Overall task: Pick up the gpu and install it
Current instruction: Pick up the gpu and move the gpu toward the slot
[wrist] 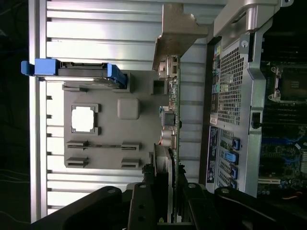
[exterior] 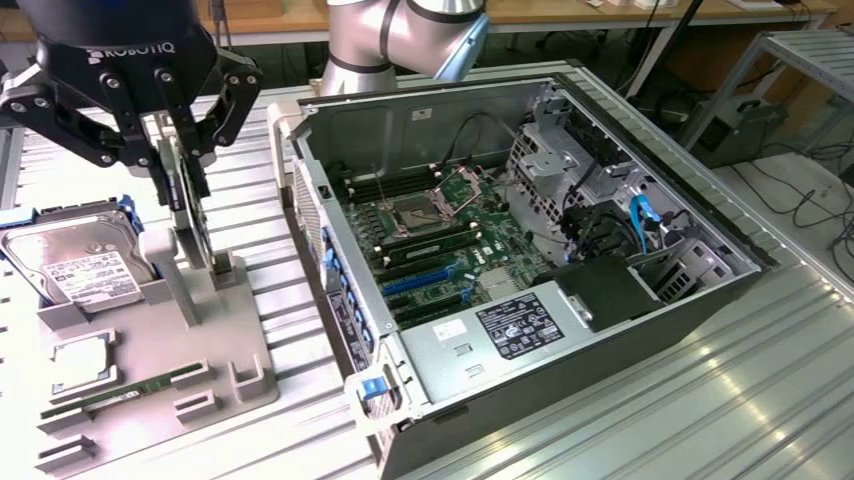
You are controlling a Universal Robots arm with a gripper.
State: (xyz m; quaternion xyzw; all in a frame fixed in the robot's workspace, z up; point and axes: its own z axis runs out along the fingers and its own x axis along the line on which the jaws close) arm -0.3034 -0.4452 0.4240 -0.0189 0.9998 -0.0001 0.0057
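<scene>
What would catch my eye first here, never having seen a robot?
A big open computer case sits in the middle of the exterior view, its green motherboard bare. At that view's left, the black gripper clamps the gpu, standing on edge at a gray parts holder.

Arm [exterior: 394, 35], top centre of the exterior view: thick round tube sections, brushed silver-grey, with a darker band at the joint seam.

Gripper [exterior: 184, 175], upper left of the exterior view: matte black housing with a rounded top. Pale ROBOTIQ lettering [exterior: 127, 47] runs across it and reads left to right.

Linkage bars [exterior: 60, 120]: black, flat-sided with rounded ends, on both sides of the housing.

Pivot pins [exterior: 100, 86]: small pale round dots at the link ends.

Wrist view, bottom edge: the black bars look slightly glossy, with rounded corners and a round recessed pin at each knuckle. Jaws: narrow, black, straight-edged.
</scene>
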